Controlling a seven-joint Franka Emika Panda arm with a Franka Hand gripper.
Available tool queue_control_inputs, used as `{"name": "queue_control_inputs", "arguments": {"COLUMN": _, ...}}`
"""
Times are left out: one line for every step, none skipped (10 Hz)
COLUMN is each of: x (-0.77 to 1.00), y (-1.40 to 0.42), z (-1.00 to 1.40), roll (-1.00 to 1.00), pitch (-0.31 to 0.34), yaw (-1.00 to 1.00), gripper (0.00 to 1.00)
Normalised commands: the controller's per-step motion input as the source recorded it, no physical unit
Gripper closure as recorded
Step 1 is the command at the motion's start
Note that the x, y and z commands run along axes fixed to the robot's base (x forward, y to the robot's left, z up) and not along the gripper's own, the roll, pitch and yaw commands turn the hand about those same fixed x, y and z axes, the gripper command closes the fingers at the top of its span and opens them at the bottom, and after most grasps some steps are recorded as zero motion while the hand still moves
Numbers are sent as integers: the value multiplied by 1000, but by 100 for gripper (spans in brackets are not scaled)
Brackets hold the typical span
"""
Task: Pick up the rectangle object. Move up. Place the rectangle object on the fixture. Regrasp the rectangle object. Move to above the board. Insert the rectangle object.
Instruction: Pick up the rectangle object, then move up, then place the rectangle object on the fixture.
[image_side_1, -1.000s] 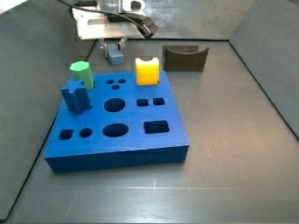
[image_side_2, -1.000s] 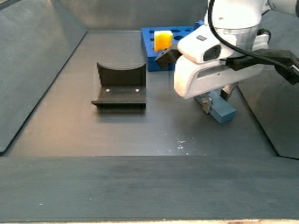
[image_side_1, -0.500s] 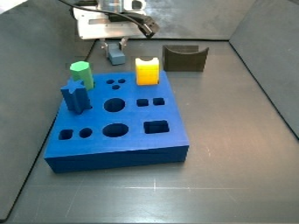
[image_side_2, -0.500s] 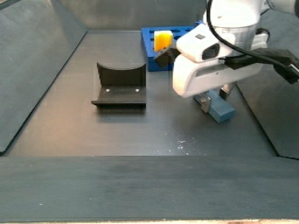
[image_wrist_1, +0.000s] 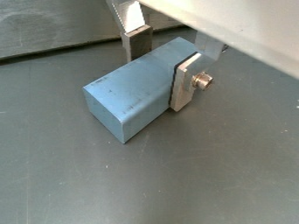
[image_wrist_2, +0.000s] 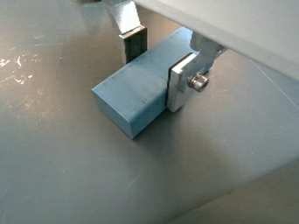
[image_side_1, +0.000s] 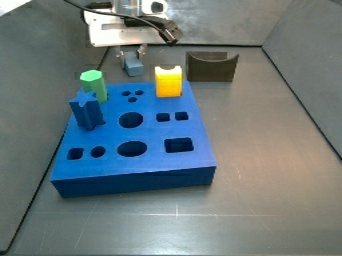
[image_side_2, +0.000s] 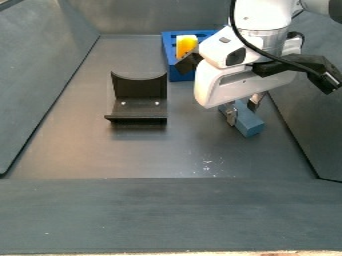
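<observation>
Even, soft overhead light fills both side views, with faint shadows and low resolution. The gripper (image_wrist_2: 158, 59) sits close to the lens; pale glare washes the floor (image_wrist_2: 47, 131) in a wrist view.

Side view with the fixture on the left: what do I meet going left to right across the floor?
Fixture → board with the yellow piece → gripper closed on the rectangle object.

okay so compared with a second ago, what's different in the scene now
The gripper, its jaws shut on the rectangle object, has shifted a little sideways, keeping the block on the floor, as a side view shows. In both wrist views the fingers clamp its sides. The grasp itself has not changed. The fixture, the board and the yellow piece have not moved.
</observation>
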Motion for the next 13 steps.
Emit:
{"name": "queue_control_inputs", "arguments": {"x": 0, "y": 0, "z": 0, "roll": 0, "pitch": 0, "yaw": 0, "gripper": 100}}
{"name": "queue_control_inputs", "arguments": {"x": 0, "y": 0, "z": 590, "roll": 0, "pitch": 0, "yaw": 0, "gripper": 100}}
{"name": "queue_control_inputs", "arguments": {"x": -38, "y": -75, "z": 558, "roll": -16, "pitch": 39, "yaw": -58, "gripper": 100}}
{"name": "queue_control_inputs", "arguments": {"x": -56, "y": -70, "z": 511, "roll": -9, "pitch": 67, "yaw": -60, "gripper": 100}}
{"name": "queue_control_inputs", "arguments": {"x": -38, "y": -27, "z": 350, "roll": 47, "pitch": 88, "yaw": -50, "gripper": 100}}
{"name": "queue_control_inputs", "arguments": {"x": -32, "y": -10, "z": 277, "roll": 72, "pitch": 91, "yaw": -44, "gripper": 100}}
{"name": "queue_control_inputs", "arguments": {"x": 0, "y": 0, "z": 1000, "roll": 0, "pitch": 0, "yaw": 0, "gripper": 100}}
{"name": "queue_control_inputs", "arguments": {"x": 8, "y": 2, "z": 1000, "roll": 24, "pitch": -12, "yaw": 11, "gripper": 100}}
{"name": "queue_control_inputs", "arguments": {"x": -5, "y": 4, "z": 1000, "roll": 35, "pitch": 30, "yaw": 8, "gripper": 100}}
{"name": "queue_control_inputs", "arguments": {"x": -9, "y": 6, "z": 1000, "roll": 59, "pitch": 40, "yaw": -1, "gripper": 100}}
{"name": "queue_control_inputs", "arguments": {"x": -17, "y": 9, "z": 1000, "roll": 96, "pitch": 59, "yaw": -16, "gripper": 100}}
{"name": "queue_control_inputs", "arguments": {"x": -21, "y": 10, "z": 1000, "roll": 124, "pitch": 67, "yaw": -25, "gripper": 100}}
{"name": "queue_control_inputs", "arguments": {"x": -29, "y": 10, "z": 1000, "roll": 156, "pitch": 78, "yaw": -26, "gripper": 100}}
